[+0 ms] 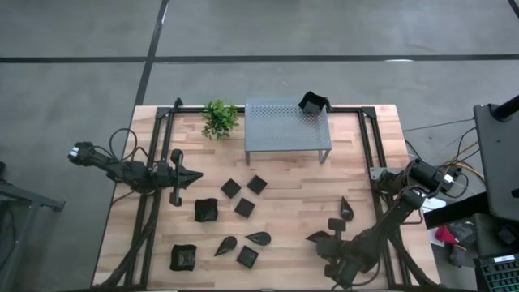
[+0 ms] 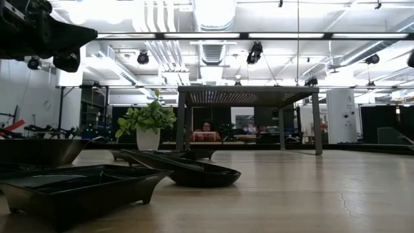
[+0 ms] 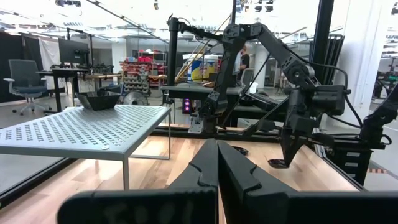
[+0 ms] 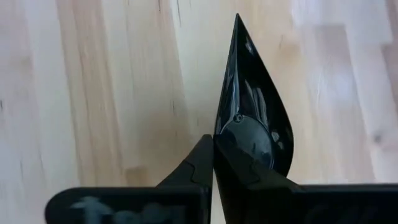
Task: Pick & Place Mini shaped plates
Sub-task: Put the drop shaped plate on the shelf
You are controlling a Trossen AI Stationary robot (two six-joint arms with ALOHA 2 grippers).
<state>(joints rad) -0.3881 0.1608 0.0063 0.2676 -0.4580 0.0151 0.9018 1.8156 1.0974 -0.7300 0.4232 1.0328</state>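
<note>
Several mini shaped plates lie flat on the near half of the table: flat squares point(image 1: 230, 187), deeper squares point(image 1: 206, 210) and teardrops point(image 1: 259, 238). One deep dish point(image 1: 312, 103) rests on the shelf's far right corner. My right gripper point(image 4: 213, 140) is over the table's near right part point(image 1: 318, 237), shut on a black teardrop plate point(image 4: 249, 106). My left gripper point(image 1: 195, 174) hangs shut over the table's left side, its fingers point(image 3: 217, 168) pointing right and touching nothing. My right gripper pinches the teardrop plate by the rim of its rounded end point(image 4: 219, 127), between the two fingers. The fingers come from above, pointing down. The plate lies nearly flat with its round foot point(image 4: 249, 138) showing. Its pointed tip point(image 4: 237, 22) points out sideways over the table; whether it touches, I cannot tell.
A grey perforated shelf point(image 1: 288, 126) stands at the table's far middle, with a small green plant point(image 1: 219, 119) to its left. Black frame rails point(image 1: 375, 154) run along both table sides. Another teardrop plate point(image 1: 347, 208) lies near the right arm. A person sits in the room beyond point(image 2: 207, 133).
</note>
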